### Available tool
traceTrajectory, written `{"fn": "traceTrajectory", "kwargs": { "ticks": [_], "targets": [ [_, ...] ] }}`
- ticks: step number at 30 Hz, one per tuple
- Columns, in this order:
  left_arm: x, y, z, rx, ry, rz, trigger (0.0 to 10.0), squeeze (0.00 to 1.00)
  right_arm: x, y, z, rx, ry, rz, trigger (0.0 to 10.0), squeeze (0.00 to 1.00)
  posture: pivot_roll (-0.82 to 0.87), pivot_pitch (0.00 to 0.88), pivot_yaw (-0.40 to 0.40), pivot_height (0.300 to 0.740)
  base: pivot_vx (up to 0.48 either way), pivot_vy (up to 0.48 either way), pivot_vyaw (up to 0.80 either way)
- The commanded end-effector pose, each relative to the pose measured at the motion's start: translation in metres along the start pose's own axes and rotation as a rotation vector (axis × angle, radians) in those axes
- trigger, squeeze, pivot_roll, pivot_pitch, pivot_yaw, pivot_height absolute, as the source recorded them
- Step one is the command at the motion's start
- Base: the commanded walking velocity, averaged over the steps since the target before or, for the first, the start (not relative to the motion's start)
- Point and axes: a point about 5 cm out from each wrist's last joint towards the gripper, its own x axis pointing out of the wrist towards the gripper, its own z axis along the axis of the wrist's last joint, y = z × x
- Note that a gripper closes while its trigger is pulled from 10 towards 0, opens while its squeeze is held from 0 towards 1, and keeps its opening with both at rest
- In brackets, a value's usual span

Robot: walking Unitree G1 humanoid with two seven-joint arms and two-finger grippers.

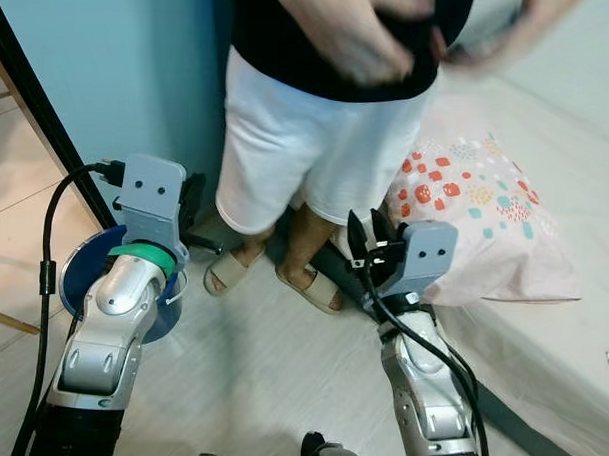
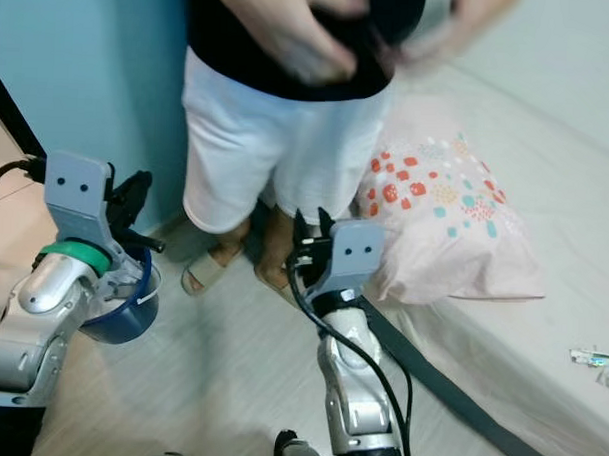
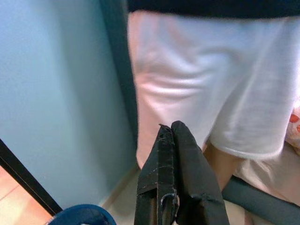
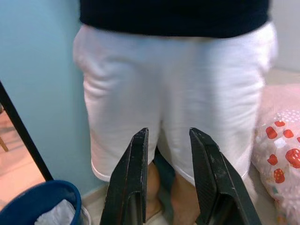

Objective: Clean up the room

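Observation:
A person in white shorts (image 1: 308, 138) and a black top stands right in front of me, feet in beige sandals (image 1: 228, 270). My left gripper (image 3: 169, 129) is raised beside the teal wall, its fingers pressed together and empty. My right gripper (image 4: 166, 138) is raised at the person's legs, open, with nothing between its fingers. A blue bin (image 4: 33, 201) holding crumpled white paper sits on the floor by my left arm. A pink pillow (image 1: 485, 209) with red and teal spots lies on the bed to my right.
The bed with its pale sheet (image 1: 569, 117) fills the right side, a dark frame edge (image 2: 459, 399) running along the floor. A teal wall (image 1: 120, 61) and a black door frame (image 1: 34, 98) stand at the left. Small litter (image 2: 595, 358) lies on the bed.

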Motion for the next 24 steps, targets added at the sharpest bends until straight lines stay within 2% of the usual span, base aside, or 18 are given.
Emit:
{"fn": "traceTrajectory", "kwargs": {
  "ticks": [1,13,24],
  "targets": [
    [0.000,-0.001,-0.003,0.008,0.005,0.004,10.0,0.00,0.000,0.000,0.003,0.016,-0.006,-0.008,10.0,0.00,0.05,0.096,0.025,0.740,0.000,0.000,0.00],
    [-0.005,-0.011,-0.004,0.004,0.023,-0.034,10.0,0.00,-0.005,0.000,-0.004,0.006,0.030,0.010,10.0,0.00,0.04,0.079,0.023,0.740,0.000,0.000,0.00],
    [-0.014,-0.014,-0.021,0.019,0.069,-0.063,10.0,0.00,-0.010,-0.002,-0.012,-0.008,0.064,0.015,10.0,0.00,0.04,0.079,0.018,0.740,0.000,0.000,0.00]
  ]
}}
